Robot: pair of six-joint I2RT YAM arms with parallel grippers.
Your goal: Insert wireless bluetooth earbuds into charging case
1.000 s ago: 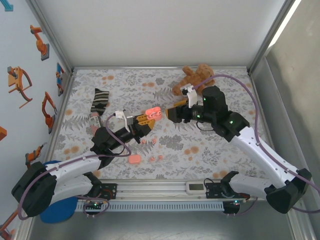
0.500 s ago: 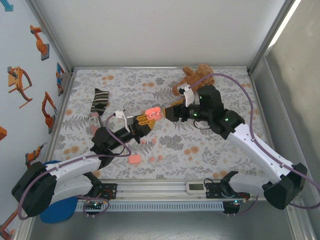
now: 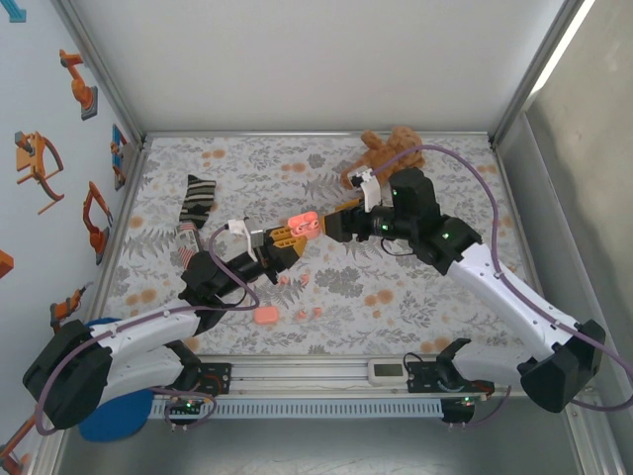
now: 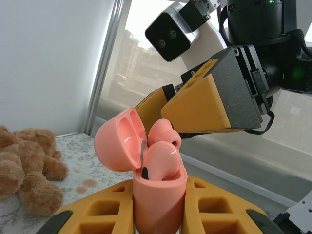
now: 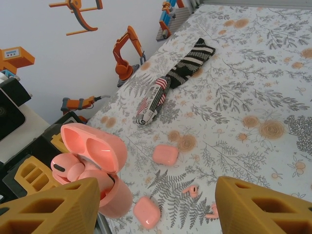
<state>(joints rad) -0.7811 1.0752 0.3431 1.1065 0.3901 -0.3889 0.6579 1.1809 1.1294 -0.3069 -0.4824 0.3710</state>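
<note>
Left gripper (image 3: 294, 236): clamps tight on the body of the pink charging case (image 4: 158, 197), holds it upright and raised off the flowered cloth (image 3: 247, 168), with the lid (image 4: 118, 140) hinged back.

Case mouth: carries two earbuds (image 4: 163, 163), one low in its well, the other riding higher and not fully down.

Right gripper (image 3: 334, 220): hangs just beside the case, jaws well apart, nothing between them. Sets one yellow finger (image 4: 204, 105) against the higher bud or just shy of it; cannot tell which.

On the cloth below: two more pink cases (image 5: 165, 154), both shut, and several loose earbuds (image 5: 191, 190) near them.

Farther back: striped sock (image 3: 195, 203) to the left, teddy bear (image 3: 388, 150) by the far edge.
</note>
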